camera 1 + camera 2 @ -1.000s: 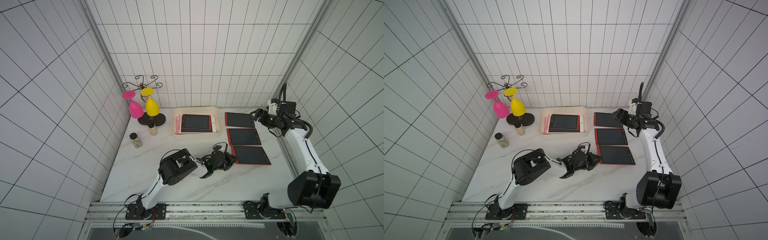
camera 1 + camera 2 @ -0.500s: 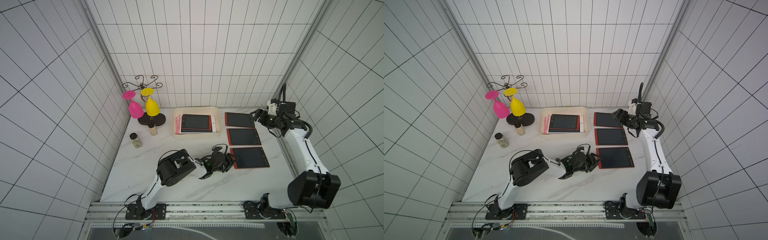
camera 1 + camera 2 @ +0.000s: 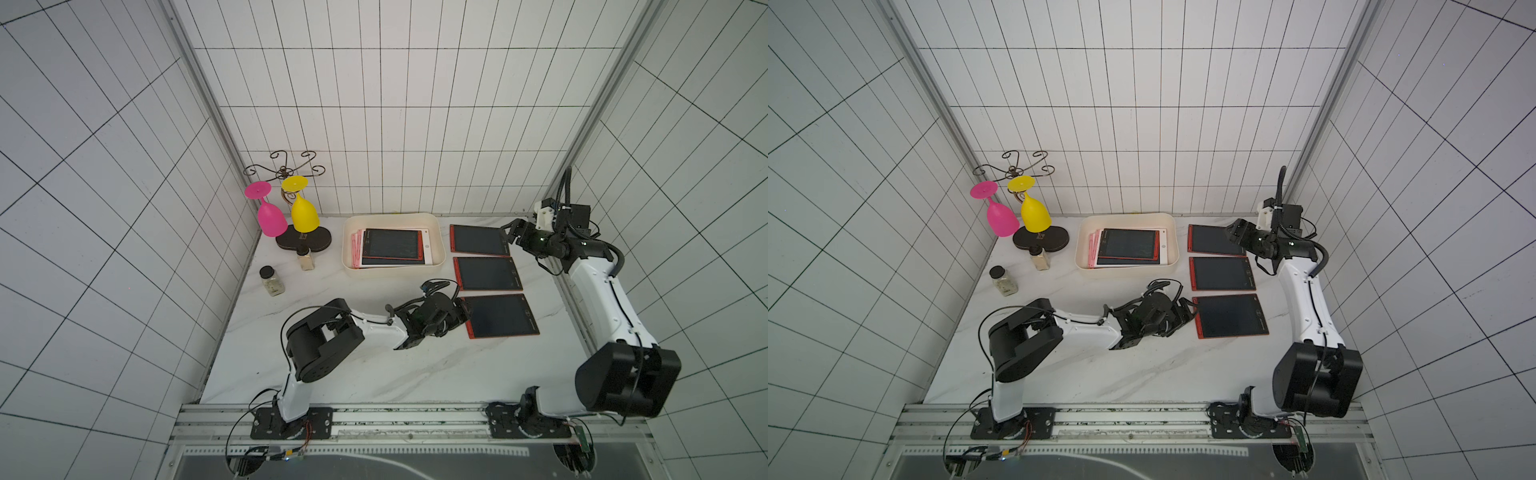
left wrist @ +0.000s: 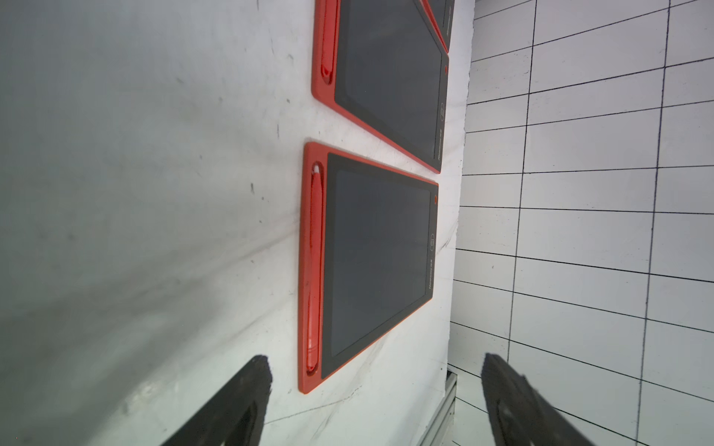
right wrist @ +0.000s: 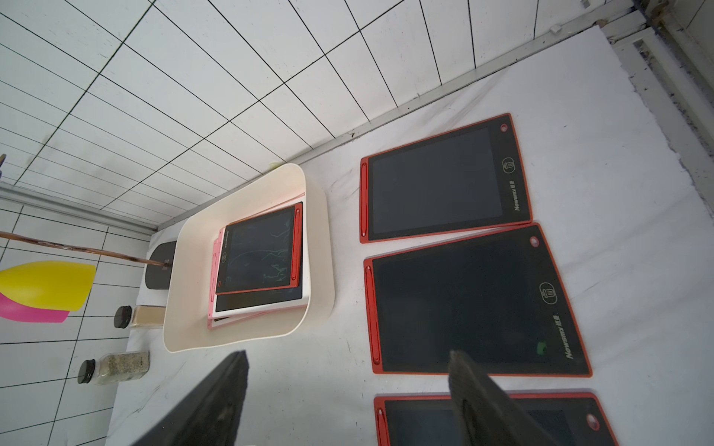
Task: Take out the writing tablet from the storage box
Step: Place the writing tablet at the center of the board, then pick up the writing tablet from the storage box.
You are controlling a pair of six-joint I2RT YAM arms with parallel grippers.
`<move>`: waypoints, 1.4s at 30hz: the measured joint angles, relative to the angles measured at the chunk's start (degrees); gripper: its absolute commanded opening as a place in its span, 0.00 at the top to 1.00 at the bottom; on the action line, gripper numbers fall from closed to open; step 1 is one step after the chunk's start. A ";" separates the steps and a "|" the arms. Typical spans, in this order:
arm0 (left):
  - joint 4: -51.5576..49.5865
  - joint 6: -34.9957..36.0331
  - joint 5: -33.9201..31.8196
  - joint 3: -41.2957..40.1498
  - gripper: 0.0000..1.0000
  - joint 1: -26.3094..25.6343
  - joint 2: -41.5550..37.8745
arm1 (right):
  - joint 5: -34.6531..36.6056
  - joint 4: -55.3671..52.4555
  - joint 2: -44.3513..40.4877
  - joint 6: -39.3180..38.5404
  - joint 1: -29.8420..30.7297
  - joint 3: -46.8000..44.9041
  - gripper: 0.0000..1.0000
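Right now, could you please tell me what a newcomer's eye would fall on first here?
Three red writing tablets lie in a column right of the cream storage box, which holds a stack of more. At the back left, a pink goblet and a yellow goblet are upside down on a wire rack.
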 measured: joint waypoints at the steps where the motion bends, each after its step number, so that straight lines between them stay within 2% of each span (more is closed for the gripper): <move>1: -2.25 1.60 -0.24 0.33 0.10 0.74 -1.36 | 0.11 -0.02 0.00 -0.13 0.00 0.00 0.16; 4: -8.74 7.56 -0.44 2.19 0.08 3.82 -5.35 | 0.63 -0.02 0.28 -0.37 0.02 0.00 0.16; 5: -11.17 10.14 -0.39 3.30 0.03 5.16 -6.64 | 0.98 -0.04 0.59 -0.42 0.04 0.00 0.16; 9: -20.72 20.61 -0.26 8.66 0.03 10.21 -10.78 | 3.93 -0.48 2.84 -0.61 2.05 0.13 0.16; 14: -31.50 32.28 1.75 13.29 0.03 18.01 -14.01 | 8.50 -0.46 8.50 -0.57 9.60 0.61 0.16; 19: -41.44 42.36 3.56 16.52 0.03 27.63 -13.94 | 13.07 0.33 15.85 -0.26 16.28 2.69 0.16; 24: -51.08 50.90 4.33 24.39 0.03 35.21 -10.40 | 17.68 1.68 22.71 -0.22 20.31 6.69 0.18; 32: -56.33 56.06 5.16 28.20 0.06 43.28 -2.89 | 23.39 3.37 34.82 -1.51 23.63 18.14 0.25; 39: -56.96 56.28 5.16 34.62 0.07 43.74 5.38 | 26.47 3.91 44.15 -3.98 25.18 29.07 0.37; 42: -57.11 56.35 4.83 37.97 0.08 43.65 8.00 | 27.32 3.85 47.54 -4.70 25.35 32.59 0.47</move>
